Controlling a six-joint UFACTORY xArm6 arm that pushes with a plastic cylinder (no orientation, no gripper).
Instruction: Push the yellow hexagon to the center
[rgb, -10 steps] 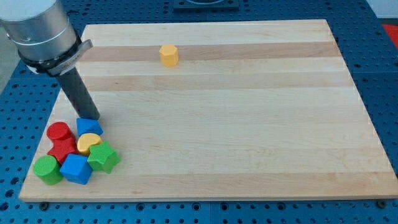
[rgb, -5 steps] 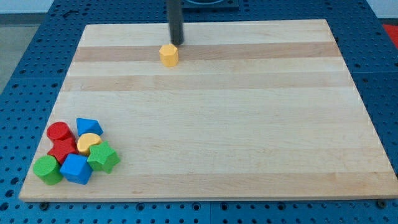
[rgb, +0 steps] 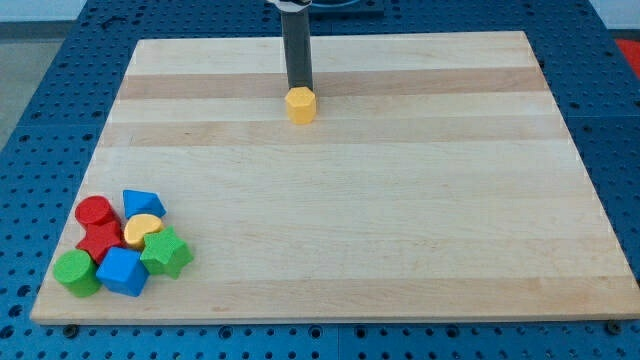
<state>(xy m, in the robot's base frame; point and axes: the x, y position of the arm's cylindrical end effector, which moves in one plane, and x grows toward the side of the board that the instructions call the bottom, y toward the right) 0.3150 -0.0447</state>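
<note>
The yellow hexagon (rgb: 301, 105) sits on the wooden board (rgb: 400, 200), above the middle and a little left of centre. My tip (rgb: 299, 88) is right at the hexagon's top edge, touching it or nearly so. The dark rod rises straight up from there to the view's top edge.
A cluster of blocks sits in the board's bottom-left corner: a red cylinder (rgb: 95, 212), a blue triangle (rgb: 142, 203), a yellow half-round (rgb: 143, 230), a red star (rgb: 100, 240), a green star (rgb: 166, 252), a blue cube (rgb: 123, 271), a green cylinder (rgb: 76, 272).
My tip went from the bottom-left cluster to the board's top, behind the yellow hexagon. The hexagon has slid right and down, toward the centre.
</note>
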